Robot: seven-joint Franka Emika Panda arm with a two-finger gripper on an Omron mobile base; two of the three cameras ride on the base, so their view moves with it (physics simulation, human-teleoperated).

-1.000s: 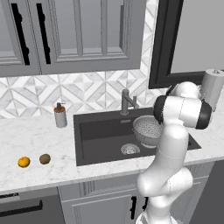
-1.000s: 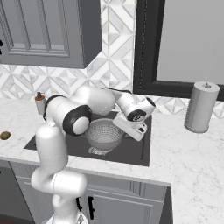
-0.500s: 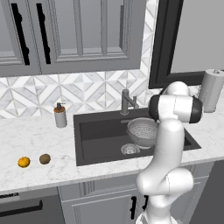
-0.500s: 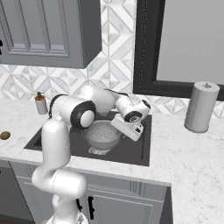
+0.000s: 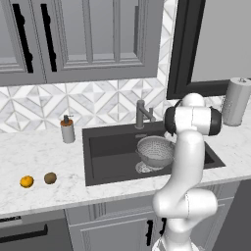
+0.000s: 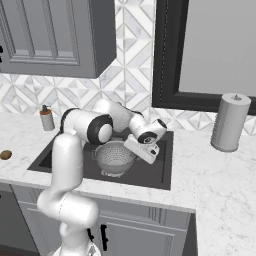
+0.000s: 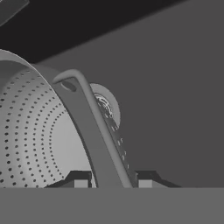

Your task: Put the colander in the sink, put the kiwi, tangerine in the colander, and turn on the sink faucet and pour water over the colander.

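1. on the near left of the bench [image 5: 44, 157], you have the tangerine [image 5: 27, 181] and the kiwi [image 5: 50, 178] just beside each other.
2. your claw [image 7: 107, 177] is clamped on the colander [image 5: 155, 151] rim, inside the sink [image 5: 108, 152], above the drain.
3. the sink faucet [image 5: 142, 114] stands at the far edge.

In the hand view the colander [image 7: 39, 131] is cut off by the left edge, and its rim hides part of the drain [image 7: 106, 103]. In the left base view the arm [image 5: 188, 162] hides the right part of the sink [image 5: 105, 152]. In the right base view the kiwi [image 6: 5, 155] is cut off by the left edge.
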